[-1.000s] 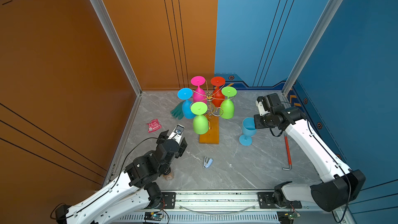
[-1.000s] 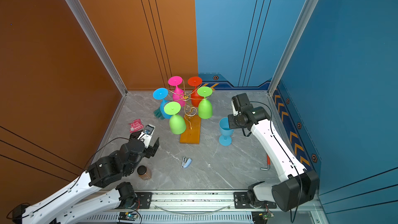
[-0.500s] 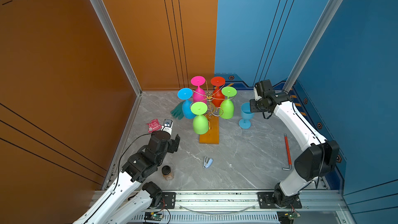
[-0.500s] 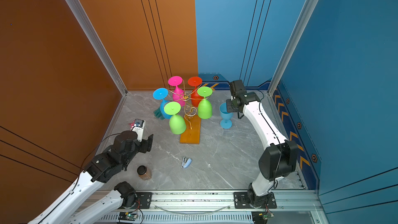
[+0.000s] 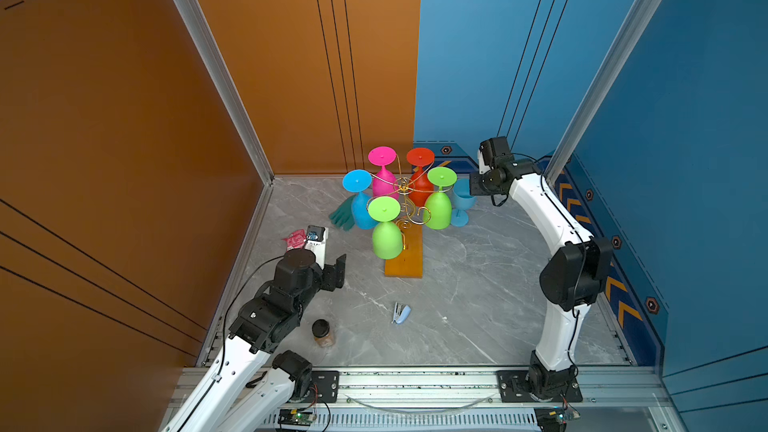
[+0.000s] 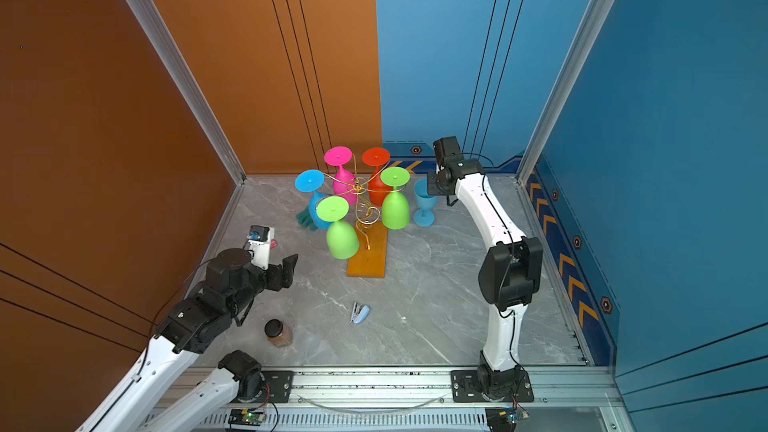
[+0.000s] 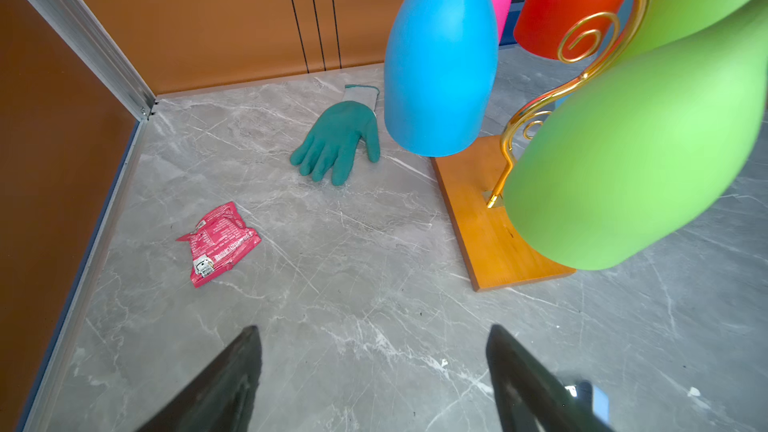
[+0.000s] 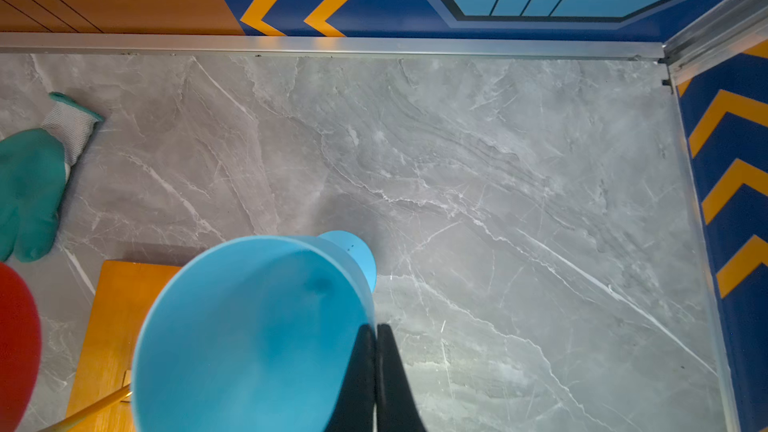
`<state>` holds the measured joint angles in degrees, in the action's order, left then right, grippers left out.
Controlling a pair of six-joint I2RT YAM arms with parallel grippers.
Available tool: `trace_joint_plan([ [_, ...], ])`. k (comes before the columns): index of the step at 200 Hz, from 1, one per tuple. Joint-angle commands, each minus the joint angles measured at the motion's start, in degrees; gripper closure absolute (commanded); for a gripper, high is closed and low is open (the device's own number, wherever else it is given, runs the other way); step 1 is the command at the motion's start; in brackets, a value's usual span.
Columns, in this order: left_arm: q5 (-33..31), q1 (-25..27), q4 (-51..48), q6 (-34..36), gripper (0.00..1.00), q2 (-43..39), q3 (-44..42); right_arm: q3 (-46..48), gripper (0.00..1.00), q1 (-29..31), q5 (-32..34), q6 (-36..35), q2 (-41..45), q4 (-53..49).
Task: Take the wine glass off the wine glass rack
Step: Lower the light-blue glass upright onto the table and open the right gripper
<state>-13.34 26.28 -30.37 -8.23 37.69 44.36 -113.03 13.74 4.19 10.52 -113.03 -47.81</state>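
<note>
Pinching blue wine glass [image 8: 249, 326] rim, right claw [image 8: 376, 327] holds it upright.

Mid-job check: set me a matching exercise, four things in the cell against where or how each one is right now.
Things
1. light blue wine glass
2. teal glove
3. stapler
4. left pincer

States
A. open, holding nothing
B. lying on the table, on the robot's side of the wine glass rack
C. upright, pinched at the rim by the right pincer
D. flat on the table, on the rack's left side

Pairs: 1-C, 2-D, 3-B, 4-A
</note>
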Motion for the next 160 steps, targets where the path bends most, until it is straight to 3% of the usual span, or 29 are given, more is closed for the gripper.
trace_joint_plan([
  [1,2.9,-0.7,1.7,-0.8,0.15,-0.1,-0.7,-3.7,1.0,-0.2,-2.2,1.6,-2.1,0.3],
  [40,3.9,-1.1,1.9,-1.3,0.15,0.2,-0.7,-8.1,1.0,-0.1,-4.4,2.7,-5.4,0.3],
  [44,3.9,-1.1,1.9,-1.3,0.1,0.1,-0.8,-8.6,1.0,0.0,-4.4,2.8,-6.7,0.3],
  [63,4.0,-1.1,2.1,-1.3,0.09,-0.2,-1.0,-10.1,1.0,0.1,-4.2,3.2,-8.5,0.3],
  [160,4.6,-1.1,2.6,-1.8,0.07,-0.4,-1.3,-10.3,1.0,1.5,-3.6,4.4,-11.4,0.0],
])
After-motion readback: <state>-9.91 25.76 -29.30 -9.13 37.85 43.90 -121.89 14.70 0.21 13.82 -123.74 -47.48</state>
